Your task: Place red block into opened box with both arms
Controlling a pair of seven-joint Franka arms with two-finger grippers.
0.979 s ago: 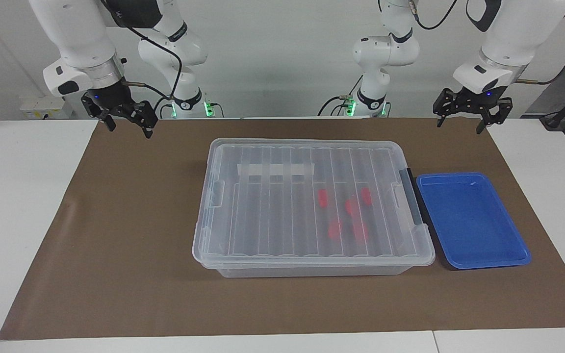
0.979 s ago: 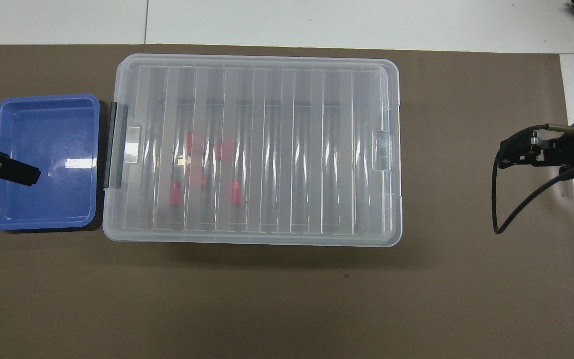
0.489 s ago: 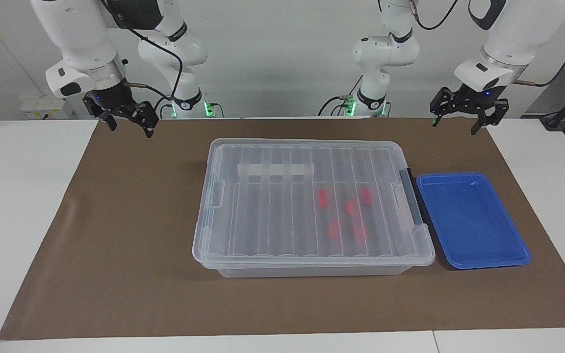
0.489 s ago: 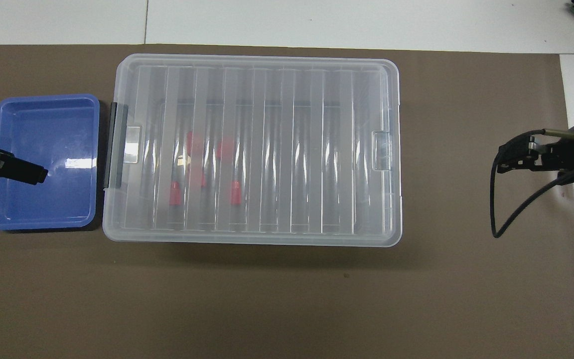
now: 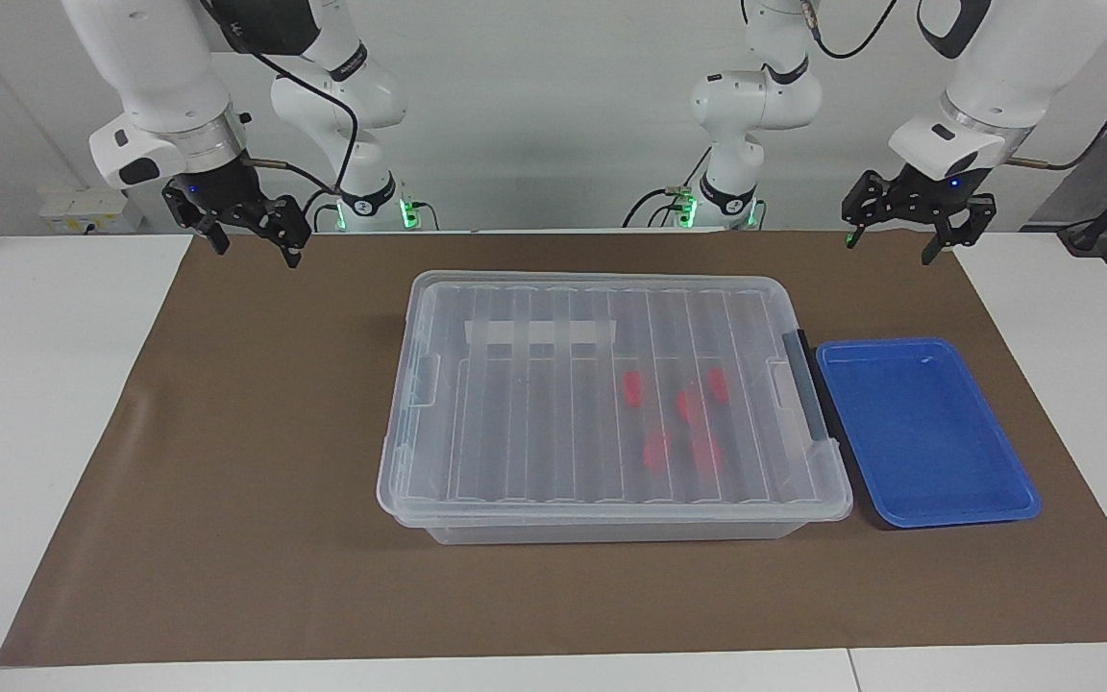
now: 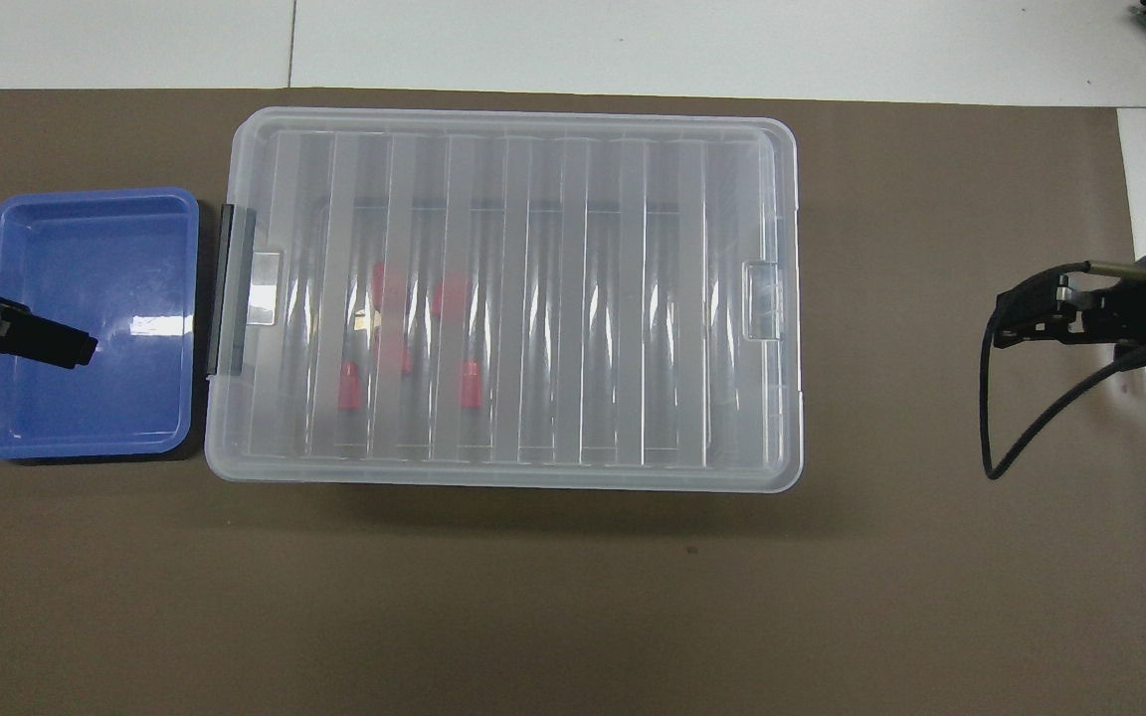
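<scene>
The box is a large clear bin in the middle of the brown mat, and its ribbed lid lies shut on it. A black handle bar runs along its end toward the left arm. Several red blocks show through the lid, lying inside near that end. My left gripper hangs open in the air over the mat's end, holding nothing. My right gripper hangs open over the mat's other end, also holding nothing. Both are well apart from the box.
A shallow blue tray sits beside the box's handle end with nothing in it. The brown mat covers most of the white table. A black cable loops from the right arm.
The left gripper has turned slightly and edged a little toward the box. The right gripper has shifted only slightly. Box, blocks and tray have not moved.
</scene>
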